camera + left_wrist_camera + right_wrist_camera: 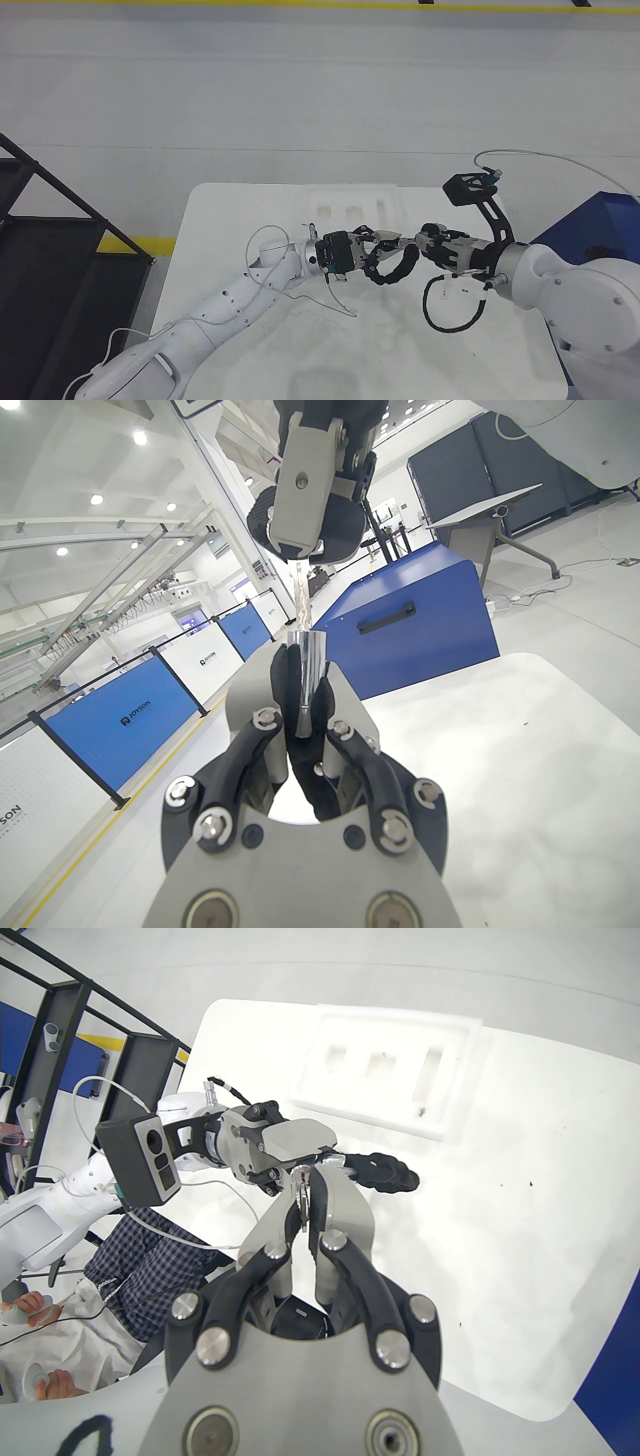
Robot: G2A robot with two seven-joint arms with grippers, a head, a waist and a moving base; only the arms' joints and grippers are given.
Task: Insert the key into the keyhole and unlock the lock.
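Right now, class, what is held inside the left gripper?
The left gripper is shut on the lock cylinder, covering its sides. The key, held by the right gripper, meets the cylinder's end; whether its tip has entered cannot be seen.

Logo lettering on blue barriers

Above the middle of the table, the left gripper and the right gripper face each other. The lock sits in the left one and the key in the right, its tip at the lock's end. Behind them a foam tray lies on the table. A cabinet stands to the table's right.
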